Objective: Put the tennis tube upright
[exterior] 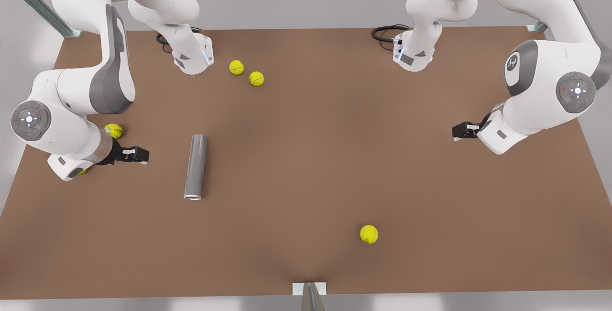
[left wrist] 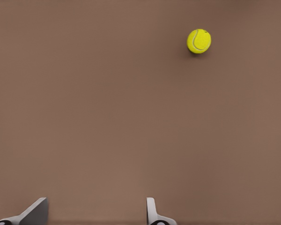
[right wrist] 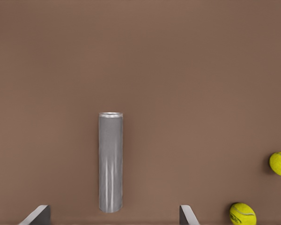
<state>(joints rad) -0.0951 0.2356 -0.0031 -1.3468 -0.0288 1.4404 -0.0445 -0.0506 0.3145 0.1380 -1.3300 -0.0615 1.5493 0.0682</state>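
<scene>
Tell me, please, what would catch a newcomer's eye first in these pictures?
Probably the tennis tube, a grey cylinder lying flat on the brown table towards the front view's left. The open right gripper hangs just beside it on that side, apart from it, while the open left gripper waits far off at the front view's right. Bright yellow-green tennis balls dot the table: a pair near the far edge, a lone ball near the front and two by the right arm, one partly hidden.

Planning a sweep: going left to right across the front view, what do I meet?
First ball → second ball → right gripper → tennis tube → third ball → fourth ball → fifth ball → left gripper.
</scene>
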